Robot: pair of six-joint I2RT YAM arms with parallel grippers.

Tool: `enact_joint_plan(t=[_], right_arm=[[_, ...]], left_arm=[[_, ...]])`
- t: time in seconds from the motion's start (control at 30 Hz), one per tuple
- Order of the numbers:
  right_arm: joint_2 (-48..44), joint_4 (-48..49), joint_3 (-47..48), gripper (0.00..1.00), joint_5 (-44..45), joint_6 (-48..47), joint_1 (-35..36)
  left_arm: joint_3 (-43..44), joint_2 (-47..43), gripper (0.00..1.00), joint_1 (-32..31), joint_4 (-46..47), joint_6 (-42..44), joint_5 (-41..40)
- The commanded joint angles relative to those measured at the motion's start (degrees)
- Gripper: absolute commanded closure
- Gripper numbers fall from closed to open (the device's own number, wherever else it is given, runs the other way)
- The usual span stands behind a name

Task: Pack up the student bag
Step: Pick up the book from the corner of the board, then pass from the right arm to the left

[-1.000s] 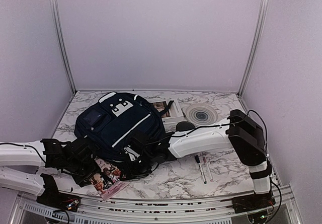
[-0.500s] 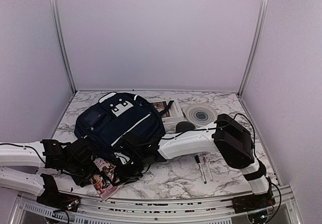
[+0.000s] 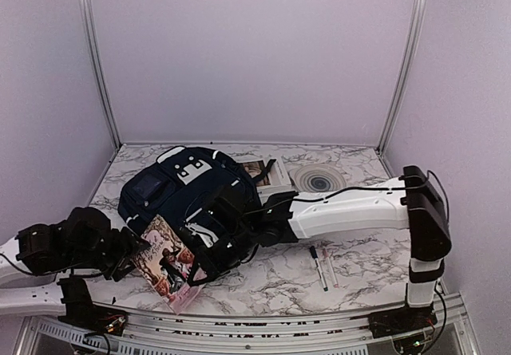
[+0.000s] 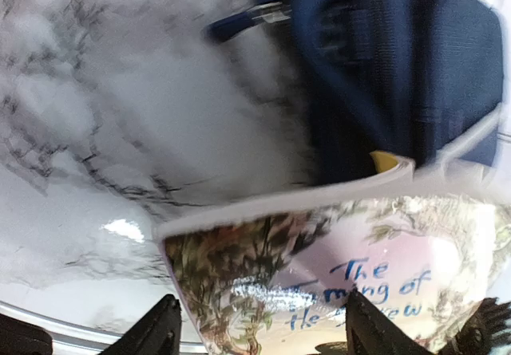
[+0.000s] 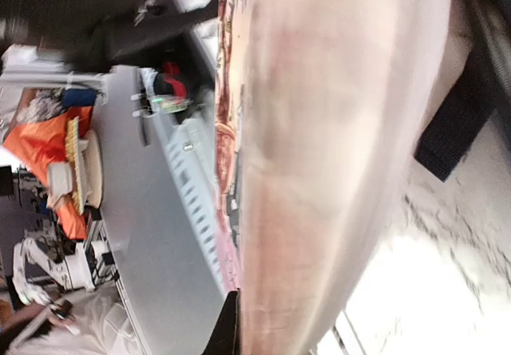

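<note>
Black right gripper clamps 1 pink paperback (image 3: 166,261), tilted up on edge.
Student bag (image 3: 180,191) lies just beyond the book's far end, left arm nearer; right gripper (image 3: 209,239) sits at the bag's near edge, closed on the book.

On bench (image 3: 271,287): bag (image 3: 184,191) left of centre, book (image 3: 166,261) tilted before it, pens (image 3: 320,268) right, disc (image 3: 319,182) behind.

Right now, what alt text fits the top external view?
An illustrated book tilts up at the left fingers, beside a navy bag that the right arm reaches across to. Pens lie on the marble table at right.
</note>
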Motion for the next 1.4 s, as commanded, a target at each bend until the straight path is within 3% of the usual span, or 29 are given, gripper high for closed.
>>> enact_joint_plan(t=[0.0, 0.1, 0.23, 0.37, 0.47, 0.53, 0.7, 0.87, 1.03, 1.07, 1.13, 1.2, 1.27, 1.37], right_arm=[[-13.8, 0.2, -2.9, 1.00, 0.2, -10.4, -1.1], [-21.0, 0.9, -7.5, 1.00, 1.8, -12.0, -3.6], [-31.1, 7.1, -14.2, 1.00, 6.8, -12.9, -7.6], [-38.0, 20.3, -21.1, 1.00, 12.7, -14.6, -8.6], [-39.9, 28.5, -23.9, 1.00, 12.3, -14.9, -8.7], [-39.6, 29.6, -23.5, 1.00, 11.5, -15.3, -8.7], [-37.7, 31.5, -22.2, 1.00, 8.0, -15.5, -8.7], [-35.5, 32.6, -21.4, 1.00, 5.1, -15.1, -8.1], [-34.4, 31.7, -21.4, 1.00, 2.2, -15.3, -7.7], [-34.6, 31.5, -21.6, 1.00, 2.1, -15.4, -7.7], [-35.4, 30.9, -22.3, 0.88, 2.2, -15.7, -7.8], [-36.8, 29.6, -23.3, 0.62, 3.1, -16.6, -8.3], [-38.8, 28.9, -24.9, 0.44, 2.6, -16.9, -9.8], [-41.6, 34.1, -28.6, 0.20, -5.3, -13.8, -13.5]], left_arm=[[6.2, -12.3, 0.25, -0.3, -0.5, 15.1, -11.5], [9.6, -15.3, 0.25, -0.2, 7.8, 28.7, -12.2], [11.9, -11.3, 0.20, -0.2, 24.2, 44.9, 1.5], [5.6, -6.2, 0.09, -0.2, 48.5, 49.1, 15.4], [1.8, -1.9, 0.08, -0.4, 64.2, 50.5, 21.4], [2.4, 0.8, 0.14, -0.8, 69.4, 53.1, 24.6], [6.8, 6.0, 0.21, -1.9, 70.4, 59.8, 26.3], [7.9, 9.2, 0.37, -1.9, 70.2, 60.5, 25.2], [7.7, 9.6, 0.93, -1.9, 70.1, 61.4, 24.9], [7.5, 9.2, 1.00, -1.9, 70.0, 61.5, 24.8], [6.8, 7.5, 1.00, -2.0, 70.0, 61.7, 24.5], [5.7, 5.2, 1.00, -2.0, 69.9, 62.4, 24.2], [4.8, 2.8, 1.00, -2.0, 69.0, 63.6, 24.2], [5.6, 0.6, 1.00, -2.0, 66.4, 66.3, 29.7]])
